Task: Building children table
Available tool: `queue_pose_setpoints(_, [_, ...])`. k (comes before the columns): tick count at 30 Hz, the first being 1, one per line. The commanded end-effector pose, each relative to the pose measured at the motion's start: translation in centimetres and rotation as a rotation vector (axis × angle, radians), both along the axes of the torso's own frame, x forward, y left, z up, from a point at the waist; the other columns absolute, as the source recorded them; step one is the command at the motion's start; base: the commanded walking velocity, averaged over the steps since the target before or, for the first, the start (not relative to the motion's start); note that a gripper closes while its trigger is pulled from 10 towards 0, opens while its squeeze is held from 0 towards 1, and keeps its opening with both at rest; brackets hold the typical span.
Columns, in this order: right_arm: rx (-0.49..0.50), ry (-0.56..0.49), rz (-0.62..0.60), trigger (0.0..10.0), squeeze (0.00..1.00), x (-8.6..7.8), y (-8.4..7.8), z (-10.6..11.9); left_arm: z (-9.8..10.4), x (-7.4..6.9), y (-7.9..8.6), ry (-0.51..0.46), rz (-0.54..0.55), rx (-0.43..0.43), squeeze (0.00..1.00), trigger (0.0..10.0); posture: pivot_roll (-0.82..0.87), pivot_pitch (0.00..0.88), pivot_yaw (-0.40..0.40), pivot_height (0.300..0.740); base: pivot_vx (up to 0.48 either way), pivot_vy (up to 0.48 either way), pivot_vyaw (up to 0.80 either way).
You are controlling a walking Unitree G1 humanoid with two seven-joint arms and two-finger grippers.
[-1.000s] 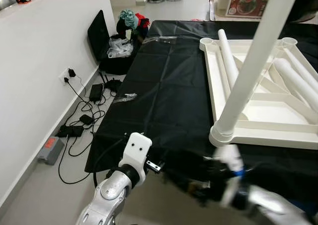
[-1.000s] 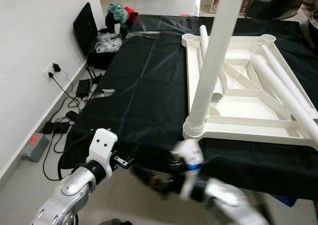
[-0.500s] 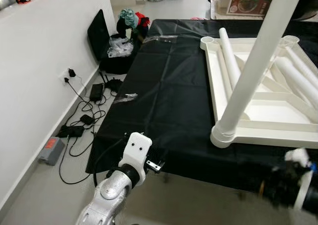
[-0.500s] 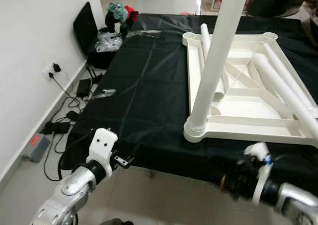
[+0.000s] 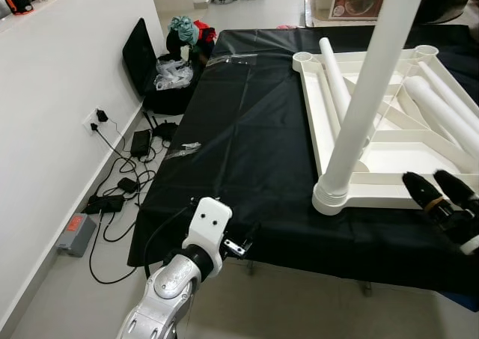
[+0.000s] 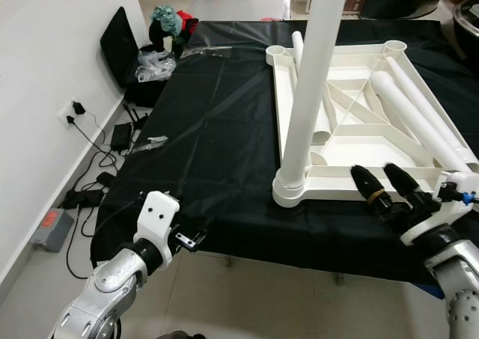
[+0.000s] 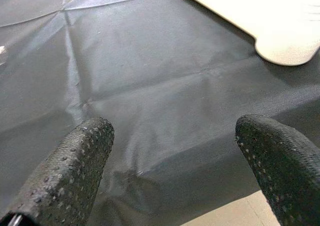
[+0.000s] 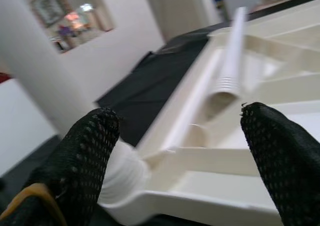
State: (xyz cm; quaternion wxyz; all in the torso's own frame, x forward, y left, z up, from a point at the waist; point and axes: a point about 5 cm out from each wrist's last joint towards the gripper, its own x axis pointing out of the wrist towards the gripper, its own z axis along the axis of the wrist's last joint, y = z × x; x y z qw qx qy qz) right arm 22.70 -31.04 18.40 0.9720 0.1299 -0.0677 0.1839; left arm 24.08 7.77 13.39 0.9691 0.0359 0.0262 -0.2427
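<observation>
One leg (image 6: 310, 92) stands fitted in the near corner socket of the upturned white tabletop (image 6: 352, 141), which lies on the black-covered desk (image 6: 217, 122); by the look of it the build is about a quarter done, with three of four legs left to mount. Three loose legs (image 6: 415, 118) lie inside the frame, beyond the right hand (image 6: 385, 182). That hand hovers just beside the tabletop's near rail, fingers spread wide and empty. The left hand (image 7: 172, 161), likewise wide and empty, hangs at the desk's near edge, well apart from the standing leg.
</observation>
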Motion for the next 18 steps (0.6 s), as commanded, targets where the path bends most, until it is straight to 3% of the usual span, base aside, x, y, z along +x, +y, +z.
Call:
queue_pose_setpoints(1, [0.030,-0.003,0.065,10.0,0.00,-0.1,1.2,-0.2,-0.4,0.0,0.3,0.013,0.009,0.019,0.00,10.0,0.11,0.165,0.025,0.740,0.000,0.000,0.00])
queue_pose_setpoints(8, [0.040,-0.072,0.015,10.0,0.00,1.0,2.8,0.7,-0.3,-0.1,0.2,0.001,0.002,0.024,0.00,10.0,0.11,0.165,0.025,0.740,0.000,0.000,0.00])
queue_pose_setpoints(10, [0.031,-0.111,-0.075,10.0,0.00,2.0,3.2,1.1,-0.2,-0.1,0.1,-0.012,-0.007,0.032,0.00,10.0,0.11,0.163,0.025,0.740,0.000,0.000,0.00])
queue_pose_setpoints(13, [0.022,-0.122,-0.128,10.0,0.00,2.6,3.3,1.0,-0.2,-0.2,0.0,-0.017,-0.014,0.032,0.00,10.0,0.11,0.164,0.024,0.740,0.000,-0.425,0.00])
queue_pose_setpoints(18, [-0.018,-0.128,-0.233,10.0,0.00,3.1,2.2,1.0,-0.3,-0.2,0.1,-0.010,-0.011,0.032,0.00,10.0,0.11,0.159,0.025,0.740,0.000,-0.378,0.00])
